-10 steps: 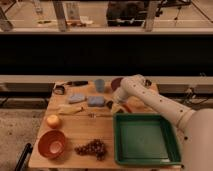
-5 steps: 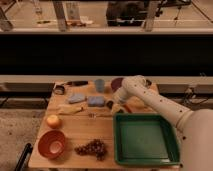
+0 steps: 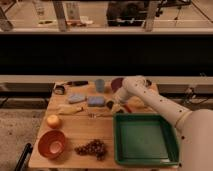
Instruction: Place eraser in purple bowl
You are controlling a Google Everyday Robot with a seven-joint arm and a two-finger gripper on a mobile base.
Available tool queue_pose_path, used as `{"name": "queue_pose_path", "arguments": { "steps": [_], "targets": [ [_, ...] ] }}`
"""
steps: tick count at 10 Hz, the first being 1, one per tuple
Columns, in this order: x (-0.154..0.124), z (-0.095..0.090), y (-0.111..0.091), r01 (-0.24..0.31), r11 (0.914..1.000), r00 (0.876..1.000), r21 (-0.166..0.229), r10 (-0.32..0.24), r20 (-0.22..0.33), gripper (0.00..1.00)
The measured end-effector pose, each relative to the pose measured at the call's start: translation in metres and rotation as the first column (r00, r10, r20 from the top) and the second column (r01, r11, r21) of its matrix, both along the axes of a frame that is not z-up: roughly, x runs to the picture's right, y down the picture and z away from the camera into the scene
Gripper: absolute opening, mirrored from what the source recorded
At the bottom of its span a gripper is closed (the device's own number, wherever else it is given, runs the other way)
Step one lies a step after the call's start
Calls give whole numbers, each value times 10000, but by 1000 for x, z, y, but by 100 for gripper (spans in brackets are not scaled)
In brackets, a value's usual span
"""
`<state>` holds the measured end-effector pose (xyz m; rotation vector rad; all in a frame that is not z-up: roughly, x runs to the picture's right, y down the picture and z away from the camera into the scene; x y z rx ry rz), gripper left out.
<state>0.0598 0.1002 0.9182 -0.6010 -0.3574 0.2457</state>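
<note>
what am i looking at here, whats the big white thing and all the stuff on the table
The white thing is a robot arm, reaching in from the lower right over a wooden table. Its grasping end, the pincer, hangs low near the middle of the table, just in front of a purple bowl. I cannot tell whether it holds anything. There is only one camera, looking down at the table from its near side. Also on the table are a green tray, an orange bowl, a bunch of grapes, two blue pads, a blue cup and a round orange fruit.
</note>
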Motion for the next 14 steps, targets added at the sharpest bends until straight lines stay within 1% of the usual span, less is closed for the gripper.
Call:
{"name": "queue_pose_path", "arguments": {
  "steps": [1, 3, 5, 6, 7, 8, 9, 11, 12, 13, 14],
  "targets": [
    [2, -1, 0, -4, 10000, 10000, 0, 4, 24, 42],
    [3, -2, 0, 5, 10000, 10000, -15, -5, 58, 33],
    [2, -5, -1, 59, 10000, 9999, 13, -59, 94, 27],
    [2, -9, -4, 48, 9999, 10000, 97, -49, 83, 24],
    [2, -17, -10, 14, 9997, 10000, 248, -14, 12, 23],
    [4, -31, -19, -16, 9987, 9999, 516, 22, -122, 23],
    [5, -40, -26, -16, 9973, 9997, 737, 34, -243, 23],
    [10, -66, -47, 60, 9893, 9983, 1461, 26, -587, 23],
    [15, -75, -58, 111, 9829, 9970, 1840, 31, -769, 23],
    [20, -80, -65, 173, 9774, 9961, 2109, 15, -887, 23],
    [29, -82, -80, 315, 9681, 9944, 2484, -52, -1060, 23]
  ]
}}
